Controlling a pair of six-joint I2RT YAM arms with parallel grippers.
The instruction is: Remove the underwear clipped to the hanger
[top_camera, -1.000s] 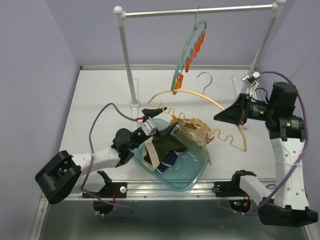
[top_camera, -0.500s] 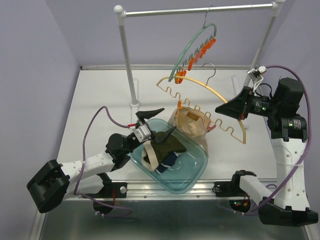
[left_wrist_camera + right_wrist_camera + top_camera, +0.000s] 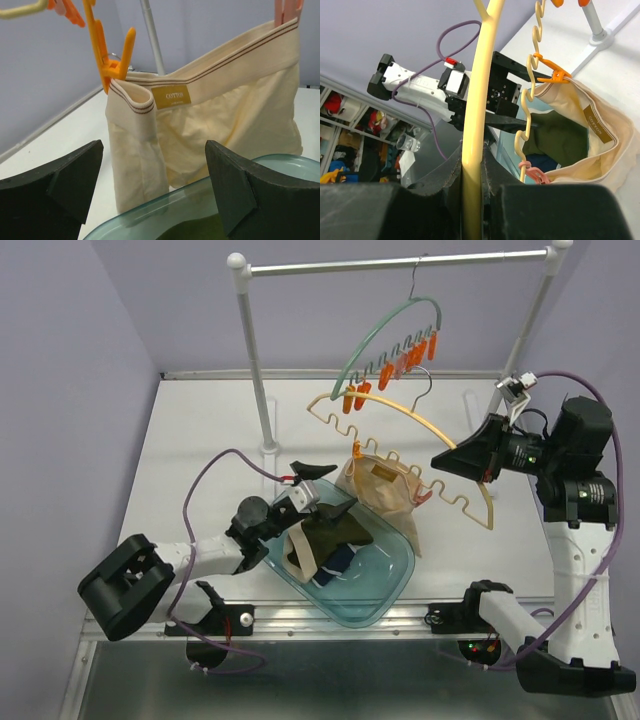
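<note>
The beige brief [image 3: 235,115] hangs from the cream hanger [image 3: 475,90], pinched at one waistband corner by an orange clip [image 3: 112,60] and at the other by a pink clip [image 3: 285,10]. It droops just behind the far rim of the tub [image 3: 385,580]. The left gripper [image 3: 335,487] sits low over that rim with its fingers [image 3: 70,175] spread wide and holding nothing; the brief hangs straight in front of the gap, apart from both tips. The right gripper [image 3: 472,170] is clenched on the hanger's smooth arm, holding it up over the table. The olive brief [image 3: 335,530] and the navy brief [image 3: 340,562] lie in the tub. A gold label [image 3: 171,96] inside the beige waistband reads "COTTON".
</note>
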